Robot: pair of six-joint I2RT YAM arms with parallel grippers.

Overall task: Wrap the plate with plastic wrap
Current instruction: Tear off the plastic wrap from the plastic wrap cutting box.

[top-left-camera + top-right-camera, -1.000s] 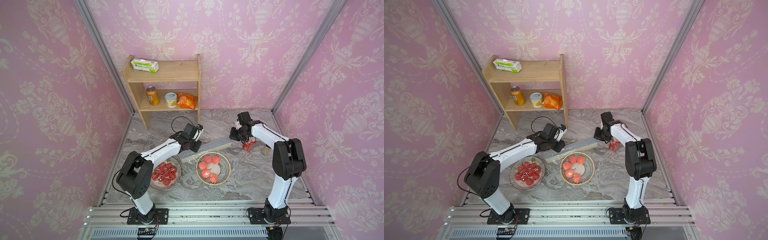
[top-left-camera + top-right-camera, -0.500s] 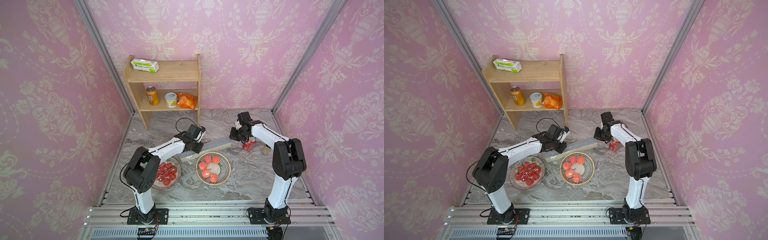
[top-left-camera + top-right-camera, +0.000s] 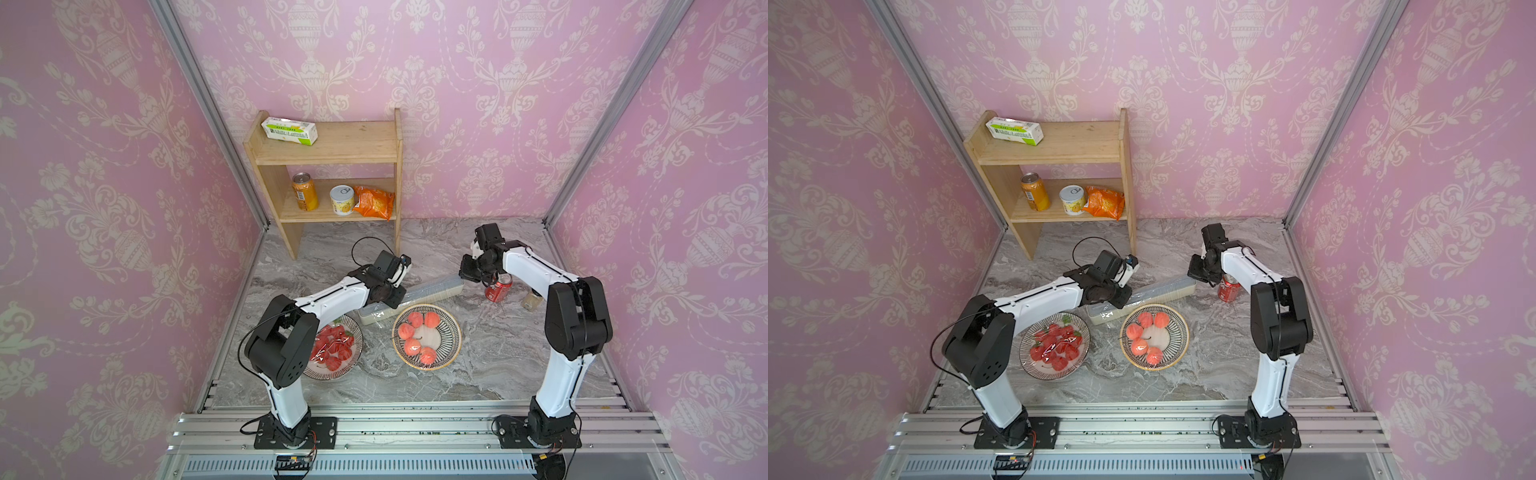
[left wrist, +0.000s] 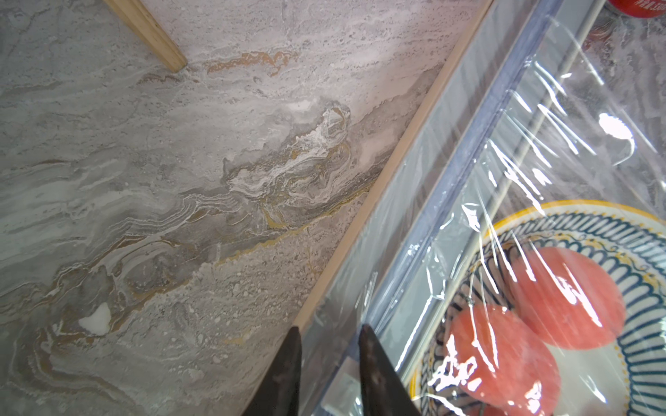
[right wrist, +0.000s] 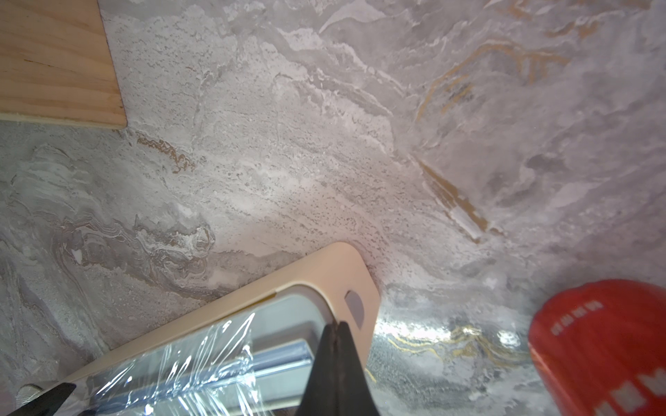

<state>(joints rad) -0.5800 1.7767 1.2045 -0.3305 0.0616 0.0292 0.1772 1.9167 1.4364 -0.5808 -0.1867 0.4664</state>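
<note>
The plate [image 3: 451, 332] [image 3: 1179, 332], striped with a yellow rim, holds several peaches in front of the long cream dispenser box [image 3: 432, 289] [image 3: 1163, 289]. Clear plastic wrap [image 4: 533, 151] runs from the box's grey top out over the plate [image 4: 594, 212]. My left gripper [image 4: 329, 329] [image 3: 390, 297] is over the box's left end. Its fingers stand a little apart with film and a small pale block between them, and I cannot tell whether they grip. My right gripper [image 5: 338, 324] [image 3: 469, 274] is shut, its tips resting on the box's right end [image 5: 346, 273].
A second plate [image 3: 353, 361] of strawberries sits front left under my left arm. A red can [image 3: 496, 289] [image 5: 605, 342] stands just right of the box, with a small beige object [image 3: 530, 301] beyond it. A wooden shelf [image 3: 332, 153] at the back holds a green-and-white carton [image 3: 289, 131] and cans.
My left arm's elbow has swung in toward the plates, and its gripper has settled slightly lower on the box's left end. The right arm has not moved.
</note>
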